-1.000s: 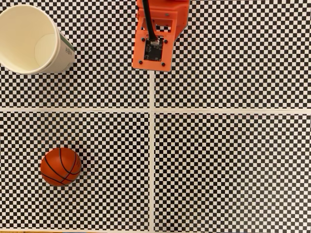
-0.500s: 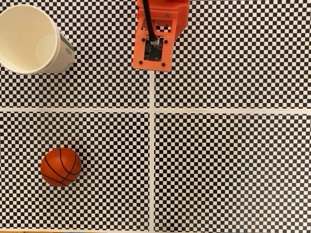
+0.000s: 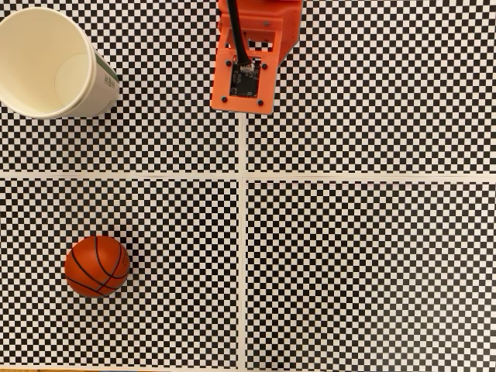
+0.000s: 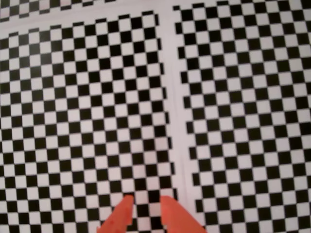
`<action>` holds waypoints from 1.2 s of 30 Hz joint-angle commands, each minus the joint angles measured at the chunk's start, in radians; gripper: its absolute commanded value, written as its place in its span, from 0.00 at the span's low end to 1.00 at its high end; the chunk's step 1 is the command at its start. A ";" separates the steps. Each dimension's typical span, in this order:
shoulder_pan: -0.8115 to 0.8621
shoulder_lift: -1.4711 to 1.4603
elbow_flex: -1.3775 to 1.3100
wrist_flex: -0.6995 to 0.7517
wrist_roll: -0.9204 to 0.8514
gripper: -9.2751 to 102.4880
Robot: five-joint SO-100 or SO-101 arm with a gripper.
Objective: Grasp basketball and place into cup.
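Gripper [image 4: 145, 203] at six o'clock in the wrist view: two orange fingertips [image 4: 123, 209] parted by a narrow gap, about two checker squares wide, holding nothing. Below them only the checkered mat [image 4: 87, 107] and a pale seam between sheets running from twelve to six. No ball, no cup in that view.

In the fixed view, seen from above, only the arm's orange wrist block [image 3: 249, 54] at twelve o'clock, with a dark circuit board and black cable on top; fingers hidden beneath it. Not touching either of the task's things.

Basketball [image 3: 96, 266] at roughly eight o'clock from the frame's centre, and about seven o'clock from the wrist block, well apart from it, resting alone on the mat. Cup [image 3: 48, 62] at ten o'clock in the top-left corner, looking tipped with its mouth toward the camera, cream inside showing, a bit of green print on its right wall. Ball directly toward six from the cup, well apart.

Judged from looks: probably a light toy ball, smooth or lightly pebbled, round and so prone to rolling or squirting out if pinched off-centre. Best taken across the widest girth, fingertips on opposite sides. Present gap far too narrow for that; much wider opening needed first. Cup likely light paper and easily knocked, so better released from above the rim than pushed in. Nothing of the task done yet.
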 commanded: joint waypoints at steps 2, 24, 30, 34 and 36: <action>-0.003 0.008 0.035 0.002 -0.009 0.08; 0.017 0.008 0.008 -0.025 -0.052 0.15; 0.040 -0.020 -0.160 -0.044 -0.130 0.12; 0.021 -0.316 -0.446 -0.029 -0.091 0.11; 0.002 -0.529 -0.644 0.011 -0.048 0.12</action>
